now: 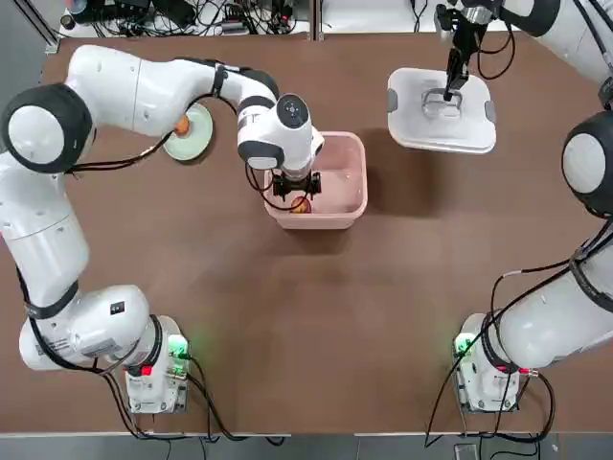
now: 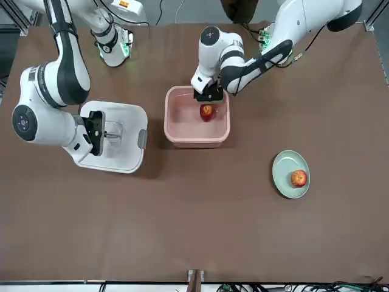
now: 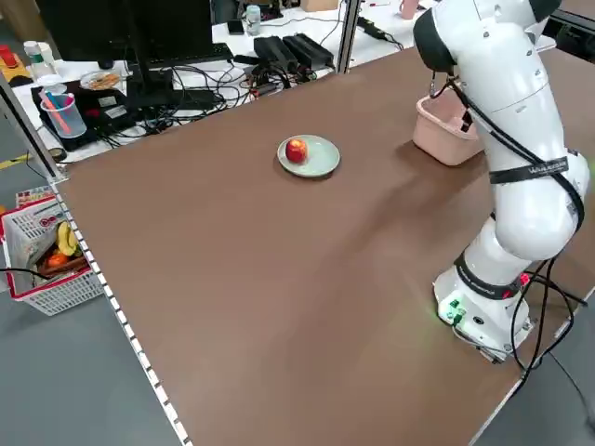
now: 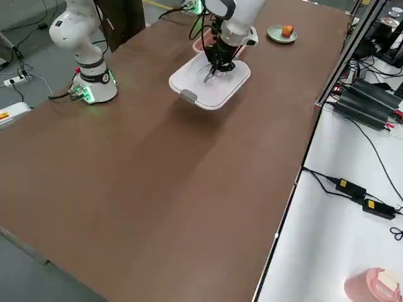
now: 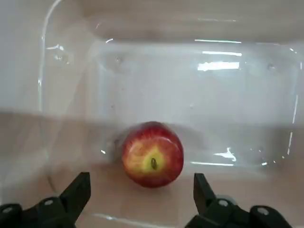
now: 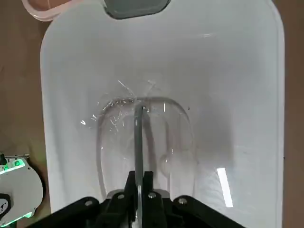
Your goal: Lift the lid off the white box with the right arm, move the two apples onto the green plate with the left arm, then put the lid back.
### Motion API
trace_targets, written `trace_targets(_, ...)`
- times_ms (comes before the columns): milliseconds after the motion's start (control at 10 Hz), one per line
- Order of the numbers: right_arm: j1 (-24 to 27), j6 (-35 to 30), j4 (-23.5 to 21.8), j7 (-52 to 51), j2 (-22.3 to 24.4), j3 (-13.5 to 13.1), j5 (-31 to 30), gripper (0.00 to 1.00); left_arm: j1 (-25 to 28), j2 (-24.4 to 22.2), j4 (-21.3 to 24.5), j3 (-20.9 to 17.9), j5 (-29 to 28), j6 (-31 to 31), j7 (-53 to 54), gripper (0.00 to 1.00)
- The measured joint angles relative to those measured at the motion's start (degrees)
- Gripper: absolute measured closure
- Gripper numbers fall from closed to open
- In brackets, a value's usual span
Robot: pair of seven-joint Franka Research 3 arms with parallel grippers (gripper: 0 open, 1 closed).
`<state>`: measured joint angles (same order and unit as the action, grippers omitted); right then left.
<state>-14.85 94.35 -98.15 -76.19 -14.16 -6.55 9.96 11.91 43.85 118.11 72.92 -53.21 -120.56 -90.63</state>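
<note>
Apple (image 5: 153,155) number two sits in the pink box (image 2: 197,135) just ahead of my wide-spread left pincer (image 5: 142,197), its twin already on the plate (image 2: 283,180), so I judge I must lower, straddle and close while my right pincer (image 6: 141,183) grips the lid (image 6: 228,118) well aside.

From where I stand I count 2 robot arms over 1 brown table (image 1: 287,335). There's 1 pinkish box (image 2: 182,135) and 1 white lid (image 2: 129,152), with 2 grey clips on it. I see 1 green plate (image 2: 283,175) and 2 apples: 1 on the plate (image 2: 298,177), 1 in the box (image 5: 153,154). Off the table I spot 1 basket (image 3: 65,295), 1 monitor (image 3: 121,28) and 1 pink pot (image 4: 371,288).
</note>
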Motion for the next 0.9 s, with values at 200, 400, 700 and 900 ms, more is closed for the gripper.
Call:
trace_targets(200, 0.00, 0.00, 0.00, 0.00, 0.00, 0.02, 0.00, 0.93, -2.05, 0.12, -0.30, -2.59, -0.85, -1.74, -0.14, 0.04)
trace_targets(400, 0.00, 0.00, 0.00, 0.00, 0.00, 0.01, 0.00, 0.93, -2.54, 0.13, -0.37, -4.19, -2.80, -3.43, -0.15, 0.04)
trace_targets(700, -0.01, -0.03, 0.00, 0.00, 0.00, 0.03, 0.00, 0.93, -6.79, 0.63, -0.43, -11.33, -4.89, -9.14, -0.15, 0.04)
trace_targets(900, -0.03, -0.04, 0.00, 0.00, 0.00, 0.19, 0.01, 0.93, -8.98, 1.13, -0.68, -13.60, -4.97, -10.44, -0.41, 0.04)
